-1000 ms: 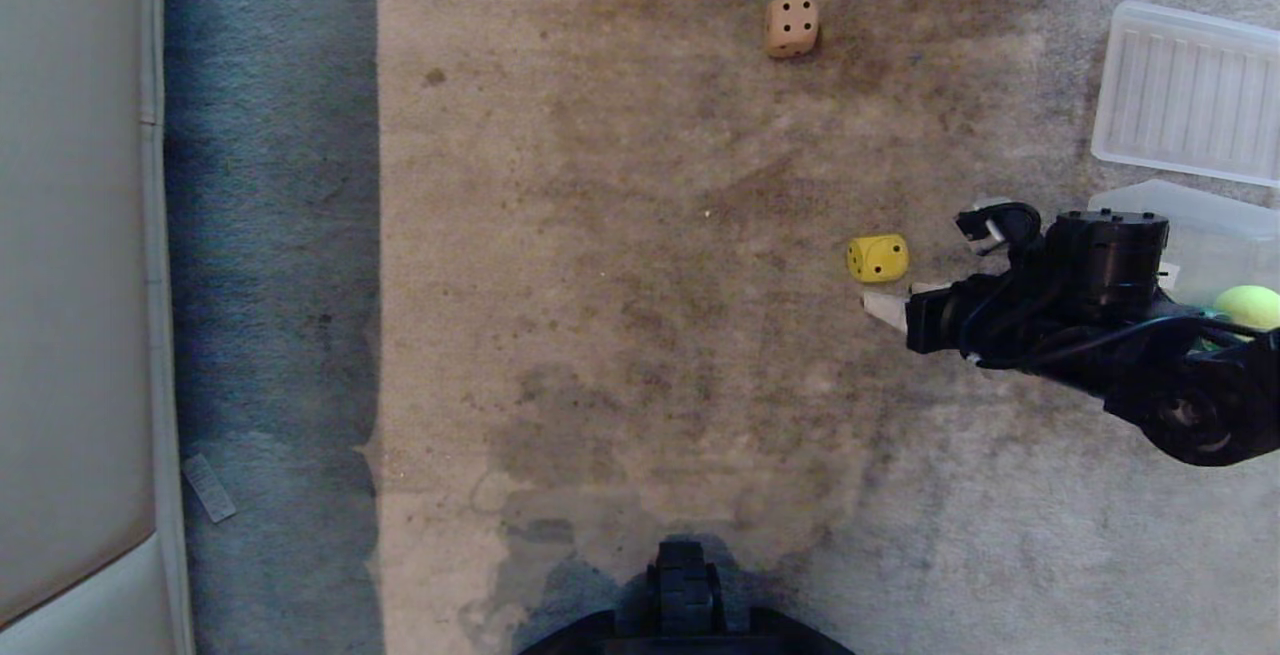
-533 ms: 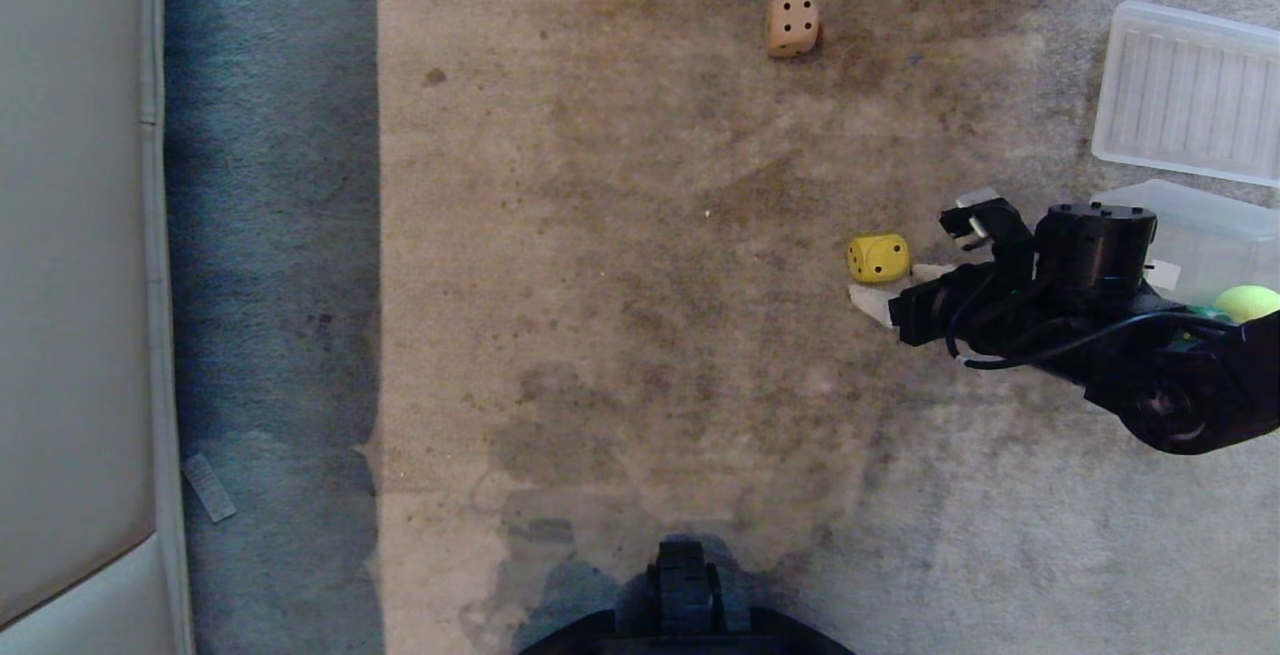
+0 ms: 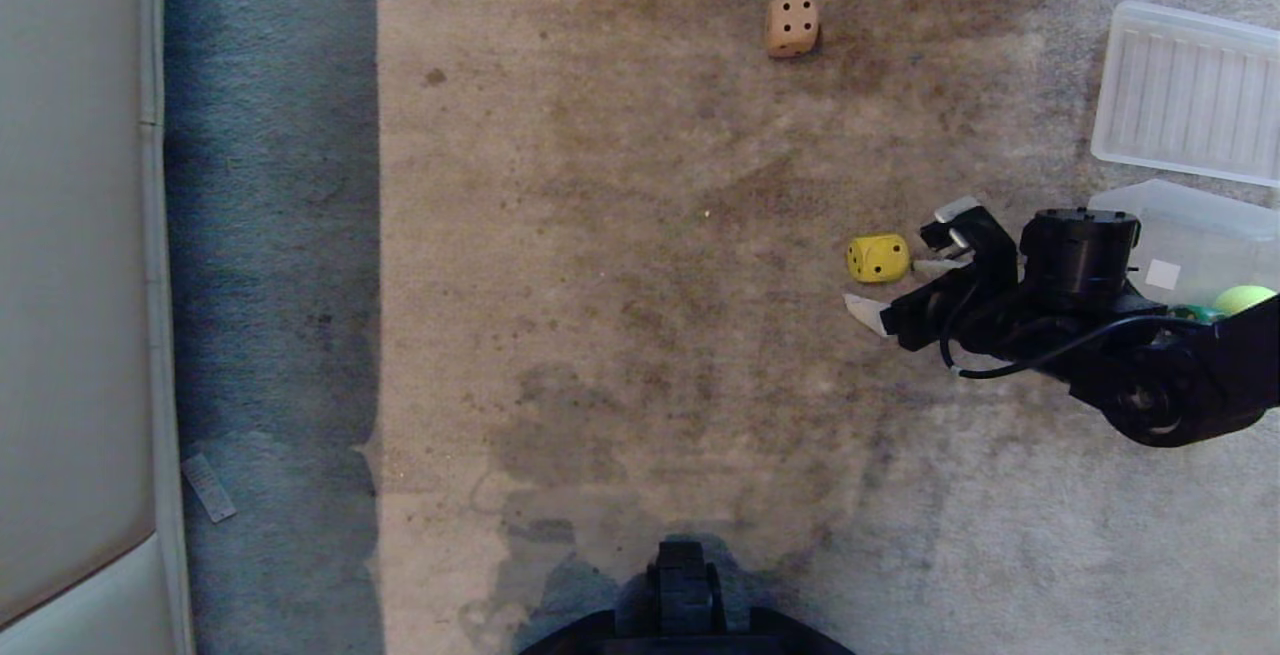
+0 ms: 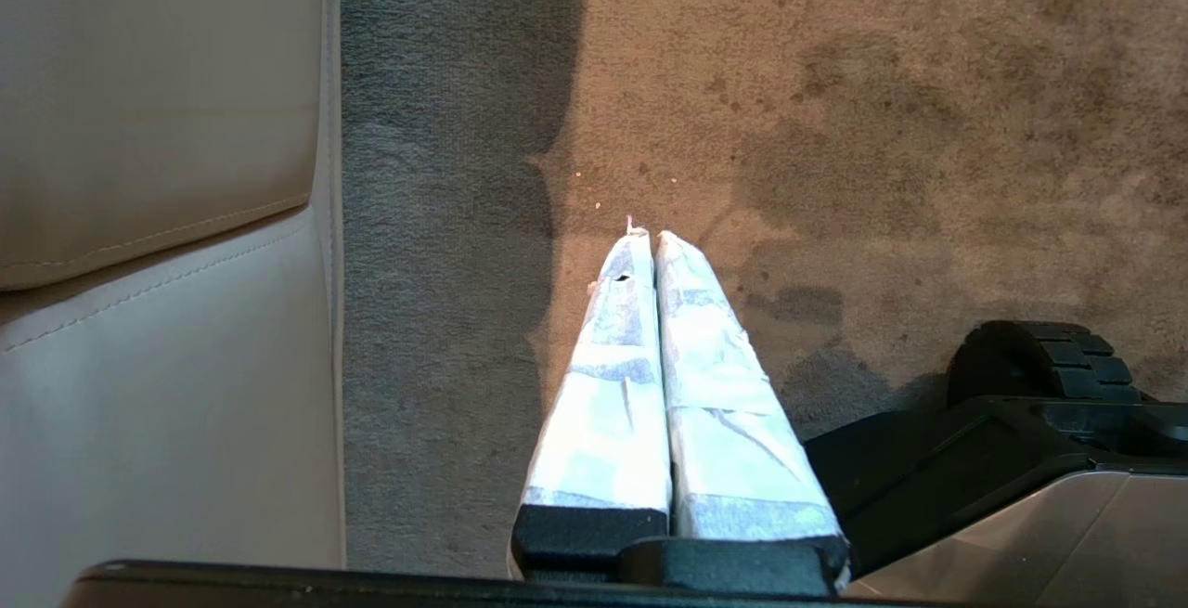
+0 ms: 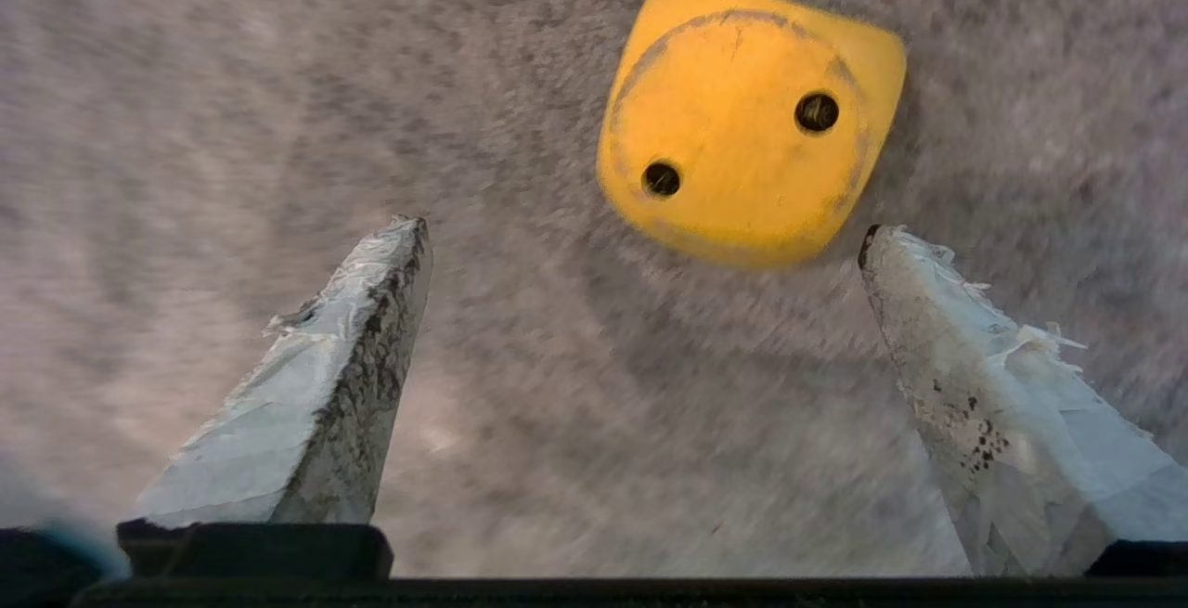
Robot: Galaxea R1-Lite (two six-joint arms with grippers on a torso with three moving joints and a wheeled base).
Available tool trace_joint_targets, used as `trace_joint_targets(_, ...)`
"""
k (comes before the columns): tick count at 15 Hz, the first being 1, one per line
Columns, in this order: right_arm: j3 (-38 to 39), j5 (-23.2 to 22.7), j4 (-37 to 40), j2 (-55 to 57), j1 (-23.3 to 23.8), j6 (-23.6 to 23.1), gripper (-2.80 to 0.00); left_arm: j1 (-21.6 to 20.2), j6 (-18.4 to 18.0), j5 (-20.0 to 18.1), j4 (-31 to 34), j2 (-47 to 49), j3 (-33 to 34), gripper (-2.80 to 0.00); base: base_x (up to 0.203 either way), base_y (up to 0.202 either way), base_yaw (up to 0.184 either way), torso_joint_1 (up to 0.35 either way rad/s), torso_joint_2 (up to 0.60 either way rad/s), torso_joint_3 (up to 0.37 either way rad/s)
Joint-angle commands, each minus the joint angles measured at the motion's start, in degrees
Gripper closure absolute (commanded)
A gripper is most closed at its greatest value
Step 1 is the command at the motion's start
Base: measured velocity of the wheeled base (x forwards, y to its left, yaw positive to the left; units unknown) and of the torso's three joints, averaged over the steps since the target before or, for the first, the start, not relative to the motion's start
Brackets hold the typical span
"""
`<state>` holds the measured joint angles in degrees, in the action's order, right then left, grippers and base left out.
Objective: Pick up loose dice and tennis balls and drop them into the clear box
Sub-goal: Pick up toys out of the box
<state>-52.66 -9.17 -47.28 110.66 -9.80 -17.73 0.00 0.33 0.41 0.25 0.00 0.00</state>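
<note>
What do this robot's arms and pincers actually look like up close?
The right arm is glossy black with rounded joints and a loose black cable. Both the right gripper and left gripper have two tapering pointed fingers wrapped in whitish tape, frayed and smudged on the right one.

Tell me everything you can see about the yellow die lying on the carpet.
The yellow die is a small cube with rounded corners and dark round pips; it looks like smooth, slightly scuffed plastic or painted wood. It rests flat on the stained carpet, loose, not in the clear box. In the right wrist view the face toward the camera shows two pips. The right pincer stands open close beside it, without touching.
</note>
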Motion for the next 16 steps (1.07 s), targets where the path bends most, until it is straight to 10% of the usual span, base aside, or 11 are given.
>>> trace_joint_targets(1, -1.84, 0.08, -0.34, 2.06, 0.12, -0.83, -2.8, 0.0, 0.02, 0.03, 0.01, 0.0, 0.0, 0.0, 0.0, 0.0, 0.0, 0.0, 0.0, 0.0)
trace_joint_targets(11, -6.38, 0.23, -7.69, 7.34, 0.14, -1.16, -2.8, 0.0, 0.02, 0.03, 0.01, 0.0, 0.0, 0.0, 0.0, 0.0, 0.0, 0.0, 0.0, 0.0)
trace_joint_targets(12, -7.33, 0.28, -9.59, 8.53, 0.19, -1.16, 0.0, 0.0, 0.02, 0.03, 0.01, 0.0, 0.0, 0.0, 0.0, 0.0, 0.0, 0.0, 0.0, 0.0)
trace_joint_targets(16, -8.03, 2.95, -10.61, 9.75, 0.22, -1.16, 0.0, 0.0, 0.02, 0.03, 0.01, 0.0, 0.0, 0.0, 0.0, 0.0, 0.0, 0.0, 0.0, 0.0)
